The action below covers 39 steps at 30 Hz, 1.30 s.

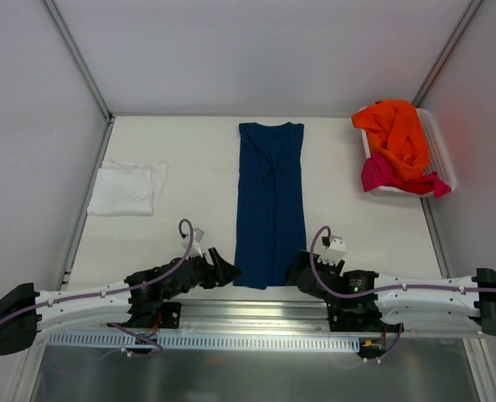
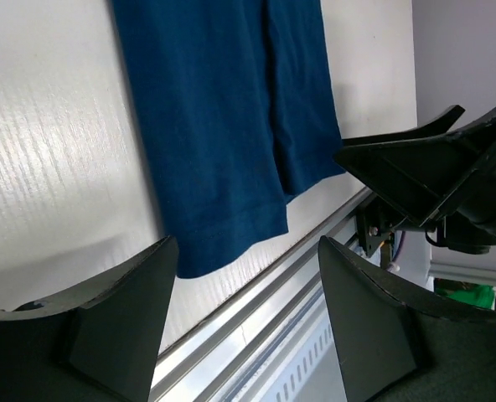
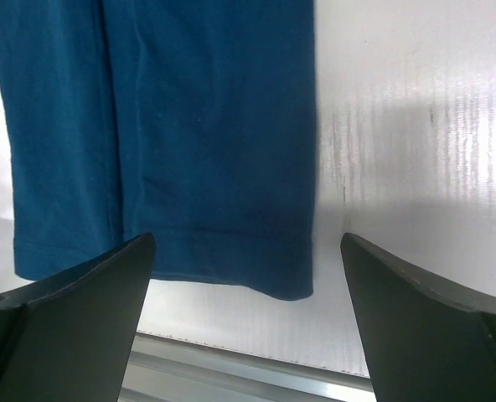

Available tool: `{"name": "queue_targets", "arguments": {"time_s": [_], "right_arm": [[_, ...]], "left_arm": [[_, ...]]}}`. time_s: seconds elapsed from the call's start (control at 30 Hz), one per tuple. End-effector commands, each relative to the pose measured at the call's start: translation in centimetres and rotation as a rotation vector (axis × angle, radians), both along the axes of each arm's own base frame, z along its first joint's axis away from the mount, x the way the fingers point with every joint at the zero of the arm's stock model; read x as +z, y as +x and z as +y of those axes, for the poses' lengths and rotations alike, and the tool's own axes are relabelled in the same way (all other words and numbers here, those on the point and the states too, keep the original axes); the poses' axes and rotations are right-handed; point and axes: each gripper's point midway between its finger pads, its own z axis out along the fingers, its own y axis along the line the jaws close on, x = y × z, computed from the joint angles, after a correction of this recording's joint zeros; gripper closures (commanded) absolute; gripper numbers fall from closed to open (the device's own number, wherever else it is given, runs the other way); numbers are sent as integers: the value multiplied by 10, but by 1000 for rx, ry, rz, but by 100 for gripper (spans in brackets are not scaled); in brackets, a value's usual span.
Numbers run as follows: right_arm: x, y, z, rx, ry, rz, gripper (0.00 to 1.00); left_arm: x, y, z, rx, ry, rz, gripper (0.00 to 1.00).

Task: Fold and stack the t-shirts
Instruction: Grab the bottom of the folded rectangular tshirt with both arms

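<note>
Far to the left of the navy blue t-shirt point(image 1: 270, 201) lies a white t-shirt point(image 1: 128, 188). It is folded into a small flat square.

My left gripper point(image 1: 224, 270) sits low, just by the near left corner of the navy blue t-shirt. It is spread wide and has nothing in it.

The navy blue t-shirt lies flat on the table point(image 1: 189, 151). It is folded into a long thin strip with the sleeves tucked in. The neck end points away from me and the hem end is close to me. A long fold line runs down the strip, and the hem has a neat sewn band.

My right gripper point(image 1: 298, 266) is just by the near right corner of the navy blue t-shirt. It is spread wide too and grips nothing.

Far to the right of the navy blue t-shirt, up by its neck end, is a white basket point(image 1: 443, 155). An orange t-shirt point(image 1: 396, 134) is heaped in it. A pink t-shirt point(image 1: 380, 174) is bunched under that and spills over the rim.
</note>
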Motion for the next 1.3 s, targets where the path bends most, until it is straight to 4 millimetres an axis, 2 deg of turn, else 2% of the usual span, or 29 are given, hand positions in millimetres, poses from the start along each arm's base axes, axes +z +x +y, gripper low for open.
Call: {"name": "queue_targets", "arguments": {"time_s": [0.0,0.13,0.23,0.37,0.53,0.57,0.67,0.7,0.8,0.97,1.1,1.2,1.23,1.27], "right_arm": [[-13,-7,-2,-16,7,50,3],[-12,-7,0,-11,0,52,6],[-10,-6,1,-12,3,49,9],[-11,-6,0,-10,0,51,21],[-12,-7,0,-11,-3,53,28],[-12,-7,0,-12,-5,52,29],[-13,-6,0,-12,-9,50,37],[-13,-6,-1,-12,-10,51,40],[-14,-7,-1,-14,-10,52,47],[-15,-7,-2,-15,-12,55,64],[-16,-7,-2,-13,-17,54,72],[-17,-8,-2,-11,-25,58,84],[-17,-8,-2,-10,-27,57,94],[-17,-8,-2,-11,-27,60,99]], "left_arm": [[-42,-19,8,-50,23,86,31],[-41,-24,-2,-84,26,121,32],[-57,-29,-3,-98,91,171,34],[-65,-31,-2,-96,119,200,35],[-68,-31,-2,-98,128,197,35],[-58,-27,-10,-100,108,187,36],[-59,-26,-9,-96,128,188,45],[-59,-26,-10,-96,131,189,55],[-60,-25,-9,-95,157,187,72],[-64,-25,-11,-100,191,198,93],[-67,-25,-13,-113,209,203,96],[-67,-24,-17,-123,221,198,100],[-65,-23,-20,-127,217,193,100],[-66,-23,-21,-133,225,193,100]]}}
